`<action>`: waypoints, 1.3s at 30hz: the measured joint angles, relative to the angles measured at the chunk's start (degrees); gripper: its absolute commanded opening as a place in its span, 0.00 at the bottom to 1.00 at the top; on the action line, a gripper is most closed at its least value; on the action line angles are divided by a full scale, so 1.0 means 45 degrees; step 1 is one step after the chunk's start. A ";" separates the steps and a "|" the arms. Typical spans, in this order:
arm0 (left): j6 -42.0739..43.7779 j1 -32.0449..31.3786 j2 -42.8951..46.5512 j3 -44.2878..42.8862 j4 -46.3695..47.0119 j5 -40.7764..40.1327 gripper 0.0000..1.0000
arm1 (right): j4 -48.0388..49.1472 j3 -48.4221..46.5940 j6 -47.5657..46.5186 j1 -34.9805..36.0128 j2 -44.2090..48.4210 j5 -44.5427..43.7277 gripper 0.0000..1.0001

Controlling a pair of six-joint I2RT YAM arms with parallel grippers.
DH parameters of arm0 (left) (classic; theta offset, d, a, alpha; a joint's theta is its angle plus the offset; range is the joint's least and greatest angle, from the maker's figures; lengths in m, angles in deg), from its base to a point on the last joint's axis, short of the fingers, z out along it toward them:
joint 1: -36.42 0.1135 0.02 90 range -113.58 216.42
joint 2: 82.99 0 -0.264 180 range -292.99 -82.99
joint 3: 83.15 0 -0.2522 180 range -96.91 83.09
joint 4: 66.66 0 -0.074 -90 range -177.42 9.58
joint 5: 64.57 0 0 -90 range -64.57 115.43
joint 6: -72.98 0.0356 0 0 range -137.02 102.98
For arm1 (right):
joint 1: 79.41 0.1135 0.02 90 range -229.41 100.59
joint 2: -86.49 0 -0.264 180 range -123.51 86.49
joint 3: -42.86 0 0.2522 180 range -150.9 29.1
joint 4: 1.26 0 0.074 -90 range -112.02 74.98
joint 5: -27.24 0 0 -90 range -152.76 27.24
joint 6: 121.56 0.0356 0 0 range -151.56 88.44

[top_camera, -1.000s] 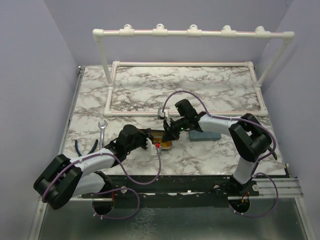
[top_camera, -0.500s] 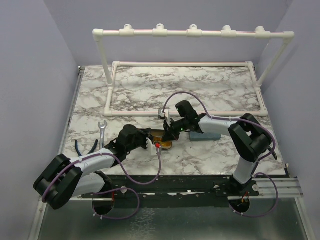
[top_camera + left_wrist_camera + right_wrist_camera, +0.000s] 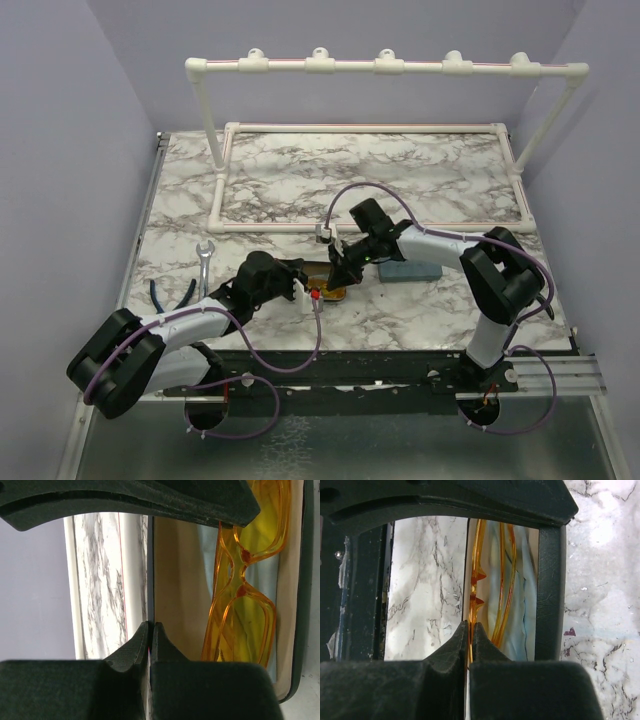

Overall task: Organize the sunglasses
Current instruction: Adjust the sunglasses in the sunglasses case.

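Observation:
The translucent yellow-orange sunglasses (image 3: 248, 625) lie folded in an open black case (image 3: 301, 630) with beige lining, on a light blue cloth (image 3: 210, 545). My left gripper (image 3: 150, 626) is shut on the case's thin dark edge, at the case's left side (image 3: 305, 290) in the top view. My right gripper (image 3: 470, 625) is shut on the orange frame of the sunglasses (image 3: 477, 555), just over the case's dark rim (image 3: 550, 590). From above, it comes in from the right (image 3: 341, 270) over the case (image 3: 327, 291).
A grey-blue rectangular case (image 3: 408, 271) lies just right of the black case under the right arm. A wrench (image 3: 205, 262) and blue-handled pliers (image 3: 170, 294) lie at the left. A white pipe frame (image 3: 370, 128) stands across the back of the marble table.
My right gripper has edged slightly up and toward the black case with the sunglasses in it. The left gripper has stayed on the case's edge.

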 measured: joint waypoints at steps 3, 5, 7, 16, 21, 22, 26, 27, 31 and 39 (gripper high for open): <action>0.0073 0.0000 0.0010 0.0034 0.0044 0.0029 0.00 | -0.0296 -0.0155 -0.0117 0.0000 0.0000 0.0248 0.01; 0.0131 0.0000 0.0019 0.0053 0.0063 0.0034 0.00 | -0.0622 -0.0316 -0.0209 0.0000 0.0000 0.0398 0.01; 0.0170 0.0000 0.0019 0.0058 0.0083 0.0034 0.00 | -0.0981 -0.0476 -0.0379 0.0000 0.0000 0.0486 0.00; 0.0214 0.0000 0.0316 0.0112 0.0117 0.0146 0.00 | -0.1428 -0.0884 -0.0549 0.0068 -0.0670 0.0466 0.01; 0.0228 0.0000 0.0418 0.0282 0.0107 0.0204 0.00 | -0.1224 -0.1200 -0.0340 0.0092 -0.0962 0.0389 0.01; 0.0228 0.0000 0.0418 0.0321 0.0112 0.0204 0.00 | -0.1190 -0.1268 -0.0340 0.0092 -0.1054 0.0345 0.01; 0.0219 0.0005 0.0423 0.0350 0.0121 0.0189 0.00 | -0.1039 -0.1282 -0.0121 0.0092 -0.1175 0.0194 0.06; 0.0214 0.0005 0.0423 0.0350 0.0117 0.0189 0.00 | -0.0981 -0.1273 -0.0024 0.0097 -0.1175 0.0146 0.11; 0.0214 0.0005 0.0423 0.0350 0.0126 0.0189 0.00 | -0.0748 -0.1214 0.0325 0.0107 -0.1175 -0.0185 0.20; 0.0355 0.0000 0.0685 0.0597 0.0204 0.0194 0.00 | -0.0019 -0.0748 0.0899 0.0165 -0.0894 -0.0806 0.30</action>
